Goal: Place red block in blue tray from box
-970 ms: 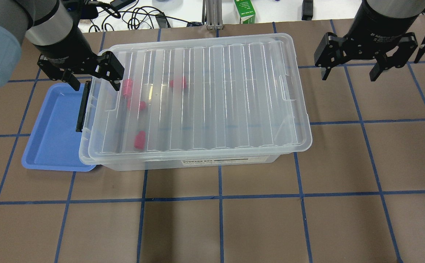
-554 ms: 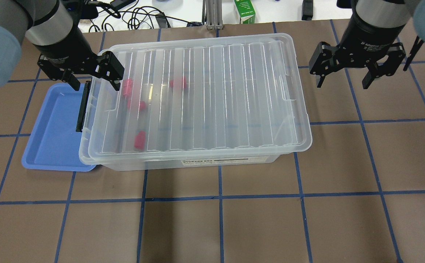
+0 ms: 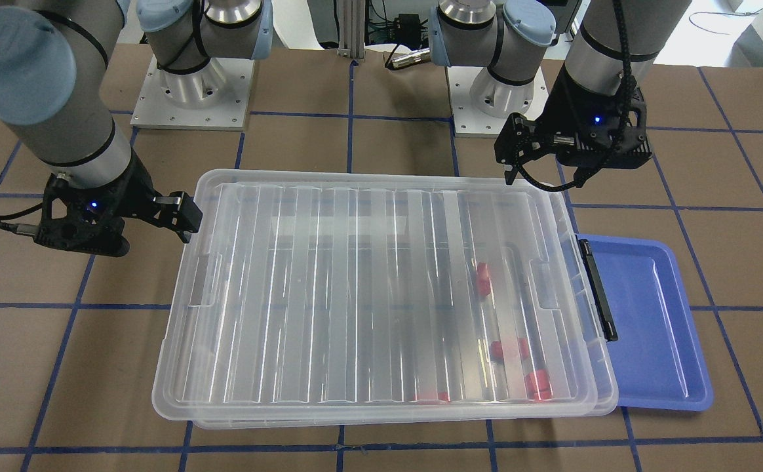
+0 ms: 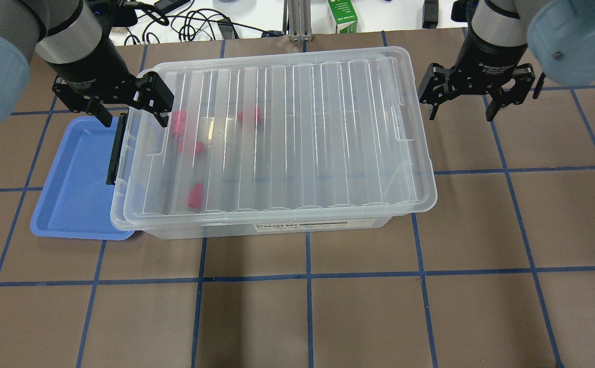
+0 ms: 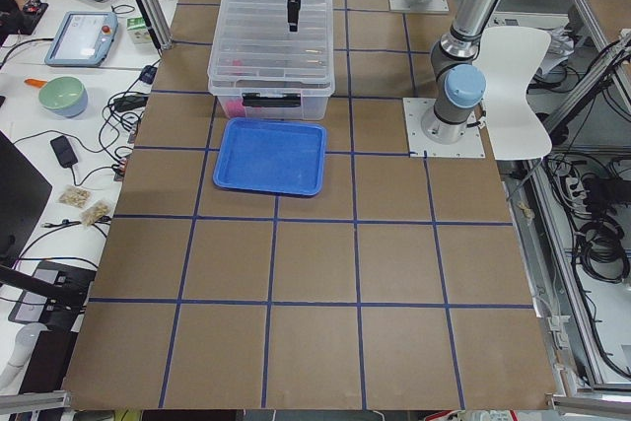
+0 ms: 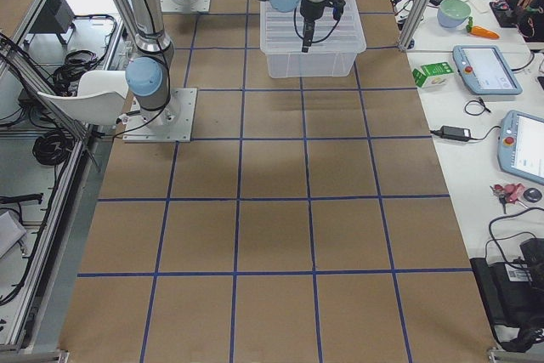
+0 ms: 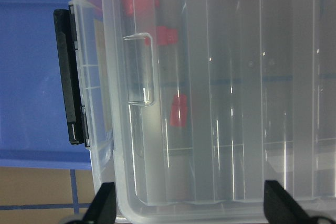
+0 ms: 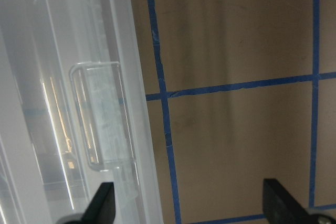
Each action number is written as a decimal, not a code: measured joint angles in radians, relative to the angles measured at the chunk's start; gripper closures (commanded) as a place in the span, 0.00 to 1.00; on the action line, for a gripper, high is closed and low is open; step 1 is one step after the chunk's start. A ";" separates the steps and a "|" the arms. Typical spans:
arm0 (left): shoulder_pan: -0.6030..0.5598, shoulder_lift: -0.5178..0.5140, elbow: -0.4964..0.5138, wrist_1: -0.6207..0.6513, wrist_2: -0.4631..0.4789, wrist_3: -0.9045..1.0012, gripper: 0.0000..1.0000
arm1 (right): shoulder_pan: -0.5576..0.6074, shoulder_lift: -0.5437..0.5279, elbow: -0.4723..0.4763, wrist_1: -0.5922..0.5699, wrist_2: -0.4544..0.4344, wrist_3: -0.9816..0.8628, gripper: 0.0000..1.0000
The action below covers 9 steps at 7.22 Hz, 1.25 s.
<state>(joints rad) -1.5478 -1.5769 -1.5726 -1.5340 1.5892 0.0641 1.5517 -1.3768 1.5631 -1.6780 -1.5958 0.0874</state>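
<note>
— Overhead exterior, item 1: where are the red blocks (image 4: 249,116)?
— Four logged, all inside the box (image 4: 215,230), seen through its ribbed lid (image 4: 302,133). All lie in the half toward the black latch (image 4: 115,153). One sits apart from the other three, nearer the middle. None is in the tray (image 4: 67,189).
— Tray position?
— On the table (image 4: 481,317) at the latch end of the box (the lid's rim overhangs its near edge in both top-down exterior views). Whether tray and box touch: cannot tell.
— Left gripper (image 4: 134,118)?
— Fingers spread wide, holding nothing. It hangs at the far latch-end corner, both fingers above the lid. Its wrist camera looks down on latch, lid and blocks. Contact with the lid: cannot tell.
— Right gripper (image 4: 462,113)?
— Also spread wide and empty. It hovers over bare table just beside the box's opposite end, near the far corner. Its wrist camera shows the lid's handle recess on one side, and brown table with blue tape lines (image 4: 307,276) on the other.
</note>
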 measured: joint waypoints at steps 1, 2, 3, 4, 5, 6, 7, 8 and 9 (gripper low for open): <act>0.000 0.000 -0.001 0.000 0.000 -0.001 0.00 | 0.000 0.030 0.001 -0.012 0.017 -0.014 0.00; 0.000 0.000 -0.001 0.000 0.000 -0.001 0.00 | 0.000 0.056 0.002 -0.032 0.036 -0.037 0.00; 0.000 0.000 -0.001 0.000 -0.001 -0.002 0.00 | -0.001 0.077 0.002 -0.056 0.043 -0.049 0.00; 0.000 0.000 -0.001 0.000 -0.001 -0.002 0.00 | -0.001 0.088 0.003 -0.071 0.042 -0.054 0.00; 0.000 0.000 -0.001 0.000 -0.001 -0.002 0.00 | -0.003 0.093 0.003 -0.077 0.040 -0.056 0.00; -0.001 0.000 -0.001 0.000 -0.002 -0.003 0.00 | -0.007 0.095 0.003 -0.079 0.038 -0.057 0.00; -0.001 0.000 -0.001 0.000 -0.003 -0.003 0.00 | -0.009 0.095 0.003 -0.080 0.036 -0.057 0.00; -0.001 0.000 -0.001 0.000 -0.004 -0.003 0.00 | -0.011 0.096 0.002 -0.080 0.034 -0.058 0.00; 0.000 0.000 -0.002 0.000 -0.005 -0.003 0.00 | -0.014 0.097 0.002 -0.081 0.032 -0.058 0.00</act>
<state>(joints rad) -1.5480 -1.5769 -1.5743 -1.5340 1.5838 0.0610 1.5381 -1.2799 1.5654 -1.7586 -1.5634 0.0293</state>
